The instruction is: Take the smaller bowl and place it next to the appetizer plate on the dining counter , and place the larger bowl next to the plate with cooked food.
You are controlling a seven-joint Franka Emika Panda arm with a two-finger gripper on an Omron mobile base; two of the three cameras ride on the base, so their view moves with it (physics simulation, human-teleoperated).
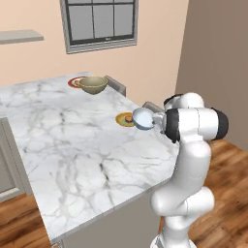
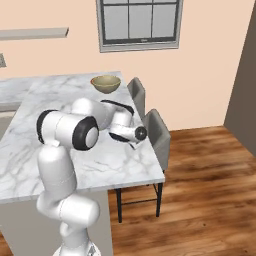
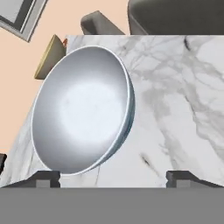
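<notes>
The smaller bowl (image 1: 143, 118), pale blue-white, stands tilted on its side at the right edge of the dining counter (image 1: 72, 145), touching the right side of the yellow-orange appetizer plate (image 1: 125, 119). My gripper (image 3: 116, 177) is right at the bowl (image 3: 83, 113). Its fingertips (image 3: 48, 177) stand wide apart below the bowl's rim, open and not clamping it. The larger bowl (image 1: 93, 84), olive-tan, sits at the counter's far end against the red-rimmed plate with cooked food (image 1: 75, 82). The larger bowl (image 2: 105, 83) also shows in the right base view.
Two grey chairs (image 2: 156, 131) (image 2: 136, 92) stand along the counter's right side, just beyond the edge where the hand works. A window (image 1: 100, 22) is on the far wall. Wooden floor (image 2: 200, 190) lies to the right.
</notes>
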